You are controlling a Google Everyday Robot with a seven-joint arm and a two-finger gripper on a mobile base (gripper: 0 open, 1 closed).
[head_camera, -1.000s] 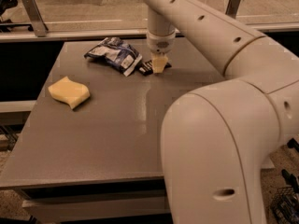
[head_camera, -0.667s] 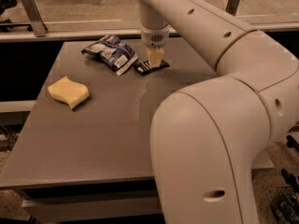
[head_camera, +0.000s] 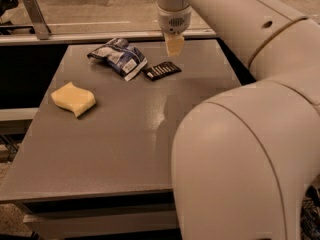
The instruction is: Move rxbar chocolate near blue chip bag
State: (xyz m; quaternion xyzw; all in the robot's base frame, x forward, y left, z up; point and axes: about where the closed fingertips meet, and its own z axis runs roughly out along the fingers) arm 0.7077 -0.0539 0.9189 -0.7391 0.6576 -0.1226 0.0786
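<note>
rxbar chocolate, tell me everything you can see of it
The small flat rectangular bar in a dark brown-black wrapper with white print lines lies flat on the grey table, slightly angled, one end right beside the crumpled blue chip bag; contact is unclear. The gripper hovers just above it, not holding it.

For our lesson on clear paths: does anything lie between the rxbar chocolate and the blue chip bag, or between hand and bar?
Nothing visible does. The rxbar chocolate lies right beside the blue chip bag, nothing between them. The hand hangs clear above the bar; the yellow sponge sits far off.
</note>
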